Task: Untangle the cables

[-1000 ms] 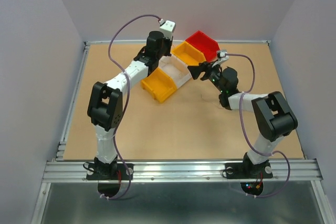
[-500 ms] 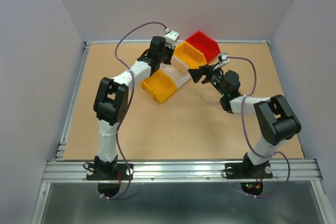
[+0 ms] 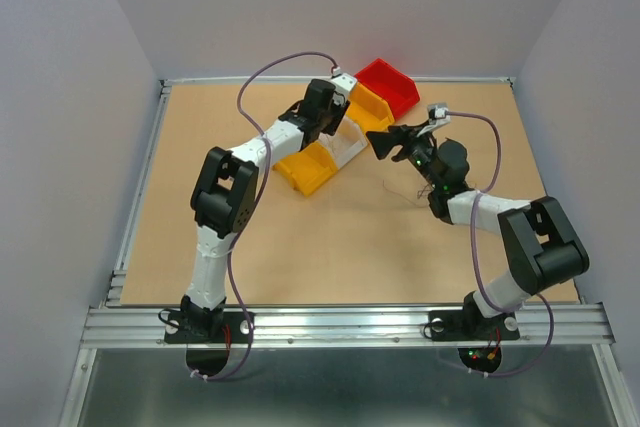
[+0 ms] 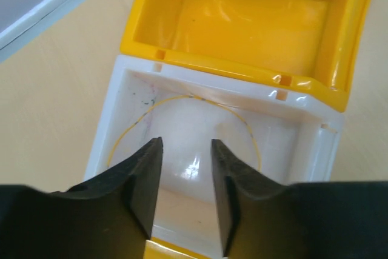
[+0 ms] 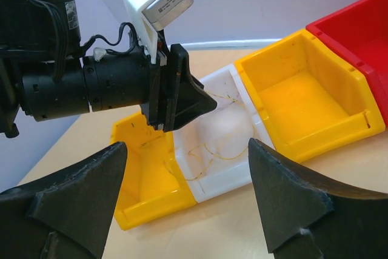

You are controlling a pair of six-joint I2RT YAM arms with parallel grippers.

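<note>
1 yellow-orange cable [image 4: 182, 97]: thin loop lying in white bin [image 4: 106, 131], 12 o'clock of left gripper [image 4: 186, 156]. Left jaws slightly apart, empty. Jaws of right gripper [image 5: 187, 156] wide apart, empty. Judgement: cable near-weightless, limp, slippery; pinch loop's 12 o'clock crest.

We find no legible writing, label, brand, number or sign on anything in view.
</note>
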